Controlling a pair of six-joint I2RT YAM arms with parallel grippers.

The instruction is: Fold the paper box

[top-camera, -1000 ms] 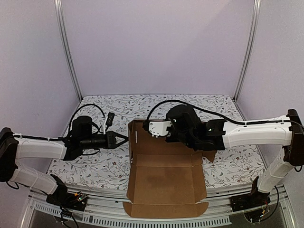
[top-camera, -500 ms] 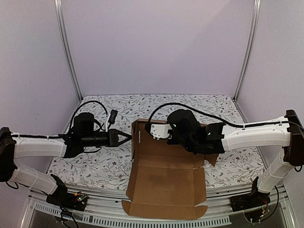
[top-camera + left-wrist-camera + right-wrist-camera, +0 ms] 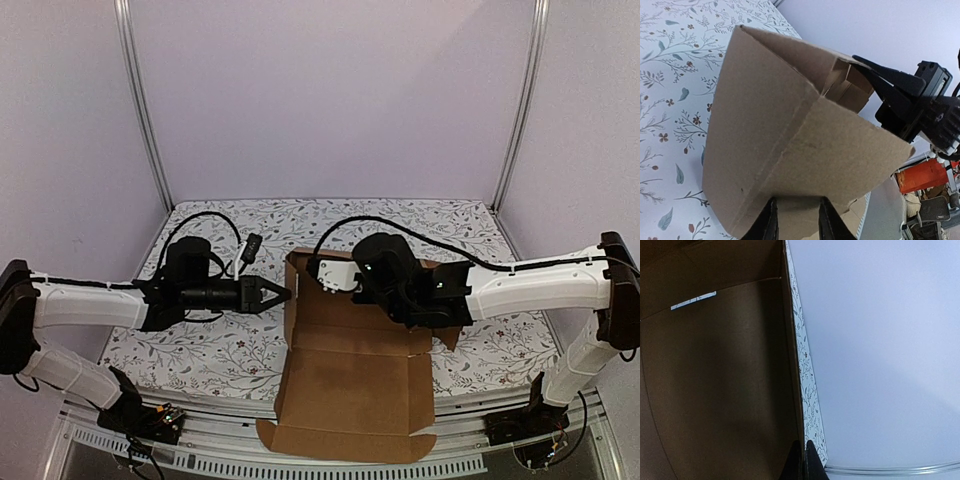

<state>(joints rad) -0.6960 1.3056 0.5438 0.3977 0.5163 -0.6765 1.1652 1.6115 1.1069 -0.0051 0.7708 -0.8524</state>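
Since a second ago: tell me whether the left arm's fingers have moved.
Yes. The left fingers have travelled rightward in the top view, away from the left frame post, and now reach the left wall of the paper box.

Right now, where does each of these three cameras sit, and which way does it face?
Top external: above and behind the arms, looking down at the table and paper box; left arm and right arm show.
Left wrist: on the left arm, facing the box's raised side wall from outside; left end effector shows, parted.
Right wrist: on the right arm, looking inside the box; right end effector shows, closed.
Shared: top and left wrist views both show that wall and the right arm.
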